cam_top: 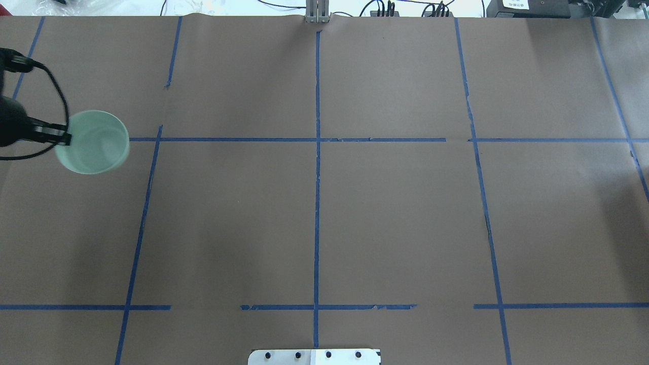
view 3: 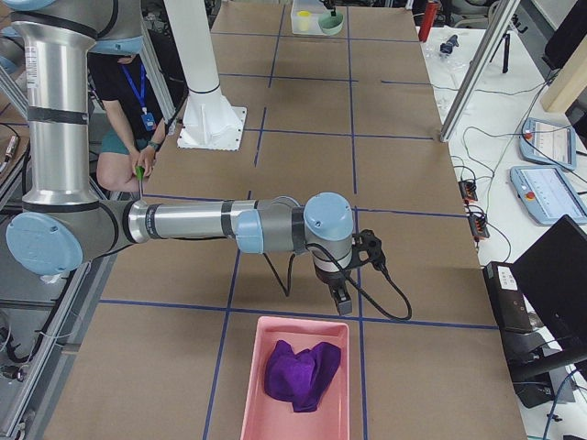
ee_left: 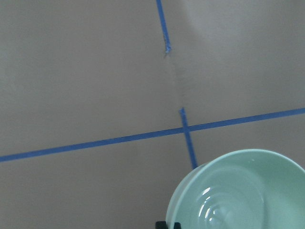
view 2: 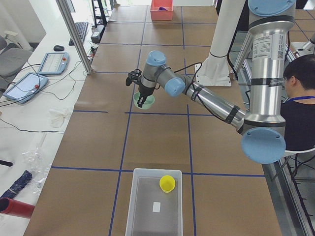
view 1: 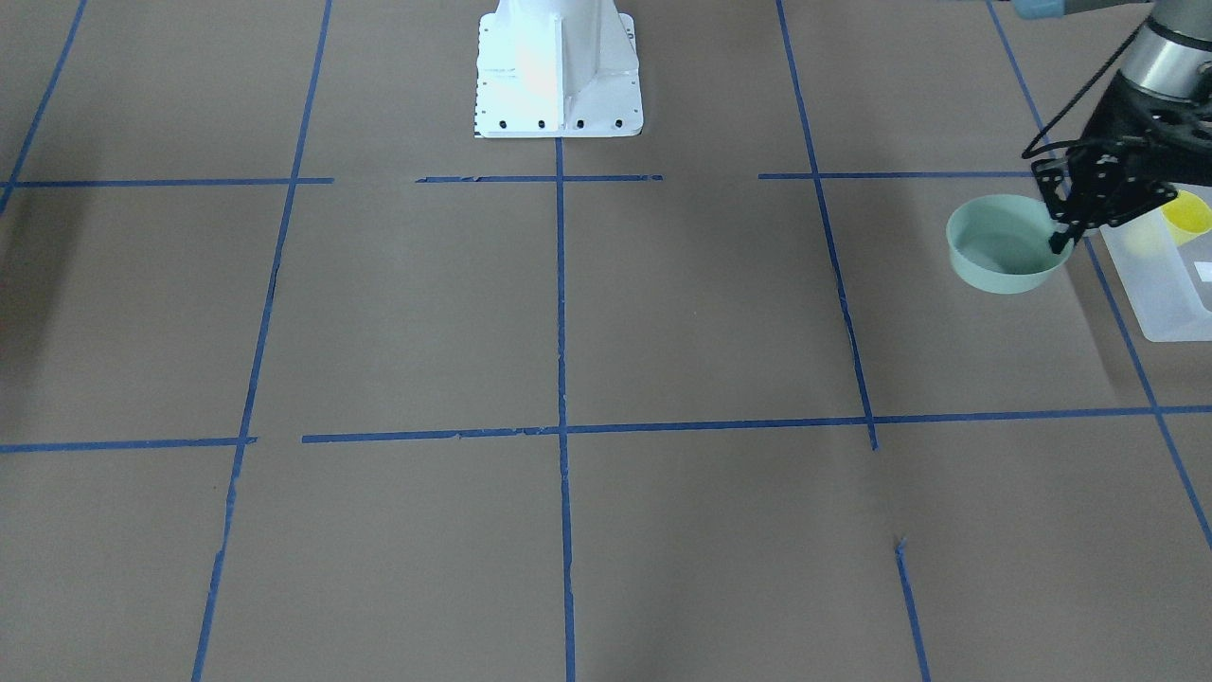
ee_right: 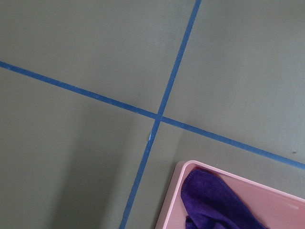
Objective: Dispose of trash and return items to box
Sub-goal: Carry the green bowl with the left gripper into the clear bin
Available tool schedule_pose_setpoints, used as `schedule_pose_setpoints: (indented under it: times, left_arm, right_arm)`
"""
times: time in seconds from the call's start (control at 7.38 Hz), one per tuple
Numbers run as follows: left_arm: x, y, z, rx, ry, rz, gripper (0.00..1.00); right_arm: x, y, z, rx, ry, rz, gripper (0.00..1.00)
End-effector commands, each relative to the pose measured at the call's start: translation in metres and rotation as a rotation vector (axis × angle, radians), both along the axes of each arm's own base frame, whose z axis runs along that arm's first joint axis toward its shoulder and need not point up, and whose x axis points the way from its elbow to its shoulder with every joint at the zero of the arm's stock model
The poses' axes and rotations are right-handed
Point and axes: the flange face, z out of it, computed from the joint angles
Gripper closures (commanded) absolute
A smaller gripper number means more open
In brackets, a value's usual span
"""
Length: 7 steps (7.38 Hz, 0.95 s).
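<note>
Frosted white plastic lies nearest you in the left side view: the box (view 2: 145, 201) stands on the brown bench (view 2: 157, 142) at the bottom centre of the frame. The yellow cup (view 2: 167, 183) is inside, at the box's far end, toward its right wall; you cannot tell whether it stands upright or leans.

Further along, mid-frame, the left pincer (view 2: 141, 102) points down, clamped on the rim of the mint-green bowl (view 2: 145, 101). In the front view, at the right edge, you see one finger (view 1: 1059, 239) inside the bowl (view 1: 1004, 244) against its wall, and the bowl left of the box (view 1: 1160, 294), near it but outside it. From overhead the bowl (cam_top: 96, 143) sits at the left edge, mouth up, the pincer (cam_top: 63, 137) on its left rim. The left wrist view has the bowl (ee_left: 243, 191) in its lower right corner, just below a crossing of blue tape (ee_left: 183, 125).

Farthest, at the top of the left side view, is the pink tray (view 2: 161, 15). The right side view puts it at the bottom centre, the purple cloth (view 3: 303, 371) bunched inside, and the right pincer (view 3: 341, 302) hanging over the bench just past the far rim of the tray (view 3: 303, 328). Whether that pincer is open or closed, you cannot tell.
</note>
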Motion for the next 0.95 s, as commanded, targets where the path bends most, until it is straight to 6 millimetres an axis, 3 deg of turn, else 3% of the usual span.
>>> schedule_pose_setpoints:
  times: [0.0,0.14,0.41,0.54,0.68,0.81]
  left_arm:
    - [-0.118,-0.013,0.092,0.099,-0.141,0.124,1.00]
    - [-0.157,-0.012,0.134,0.106,-0.182,0.164,1.00]
    - [-0.229,0.008,0.225,0.096,-0.190,0.232,1.00]
    - [-0.250,0.020,0.255,0.083,-0.194,0.230,1.00]
    - [-0.252,0.047,0.297,0.067,-0.189,0.215,1.00]
    - [-0.247,0.069,0.326,0.108,-0.200,0.197,1.00]
  right_arm:
    - [-0.001,0.004,0.004,0.008,-0.003,-0.001,0.00]
    - [-0.001,0.006,0.005,0.007,-0.006,0.000,0.00]
    - [-0.001,0.007,0.007,0.005,-0.006,-0.001,0.00]
    - [-0.001,0.007,0.007,0.005,-0.008,-0.001,0.00]
    - [-0.002,0.007,0.007,0.005,-0.008,-0.003,0.00]
    - [-0.002,0.007,0.006,0.007,-0.011,-0.003,0.00]
